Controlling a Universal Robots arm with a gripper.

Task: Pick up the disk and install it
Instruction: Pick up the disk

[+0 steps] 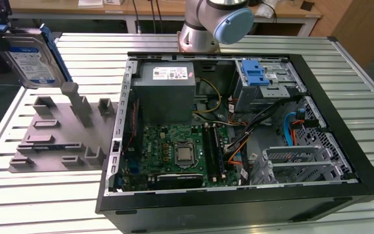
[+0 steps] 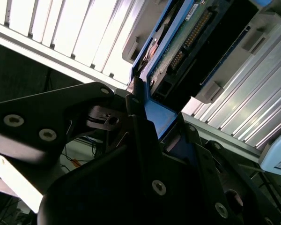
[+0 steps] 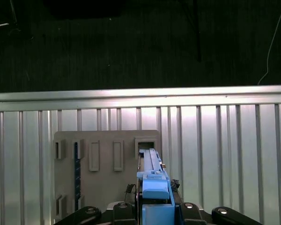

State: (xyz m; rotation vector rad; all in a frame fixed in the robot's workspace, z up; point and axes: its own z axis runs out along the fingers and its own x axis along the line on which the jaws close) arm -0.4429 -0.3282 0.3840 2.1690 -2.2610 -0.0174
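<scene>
The gripper (image 2: 139, 96) is pressed onto the blue bracket at one end of the disk (image 1: 34, 57) and pinches it. In the second wrist view the dark fingers (image 2: 140, 136) sit hard against the bracket edge with no gap to be seen. The disk runs straight out from the claw along the claw's own line. In the first wrist view it appears edge-on, its long axis leading away from the fingertips toward the grey fixture plate (image 3: 93, 173) beneath. There it is lined up roughly over a square recess (image 3: 145, 145) in that plate. In the exterior view the disk is at the far upper left, held in the air on edge. Its long axis is close to vertical with a slight lean, the gripped end is uppermost and the labelled face is turned toward the camera. Its lower corner is just beside the top of the plate's tallest post (image 1: 70, 92); whether they touch cannot be determined. Beside the plate, on the slatted table (image 1: 343, 63), stands the open computer case (image 1: 239, 204). Its drive cage, empty and of bare metal, lies in the near corner toward the exterior view's right. It is well apart from the disk, with the power supply (image 1: 166, 85) between them. Judgement: the governing relation is that sideways offset across the case, set against the disk's upright axis. The cage's slot direction cannot be made out.
</scene>
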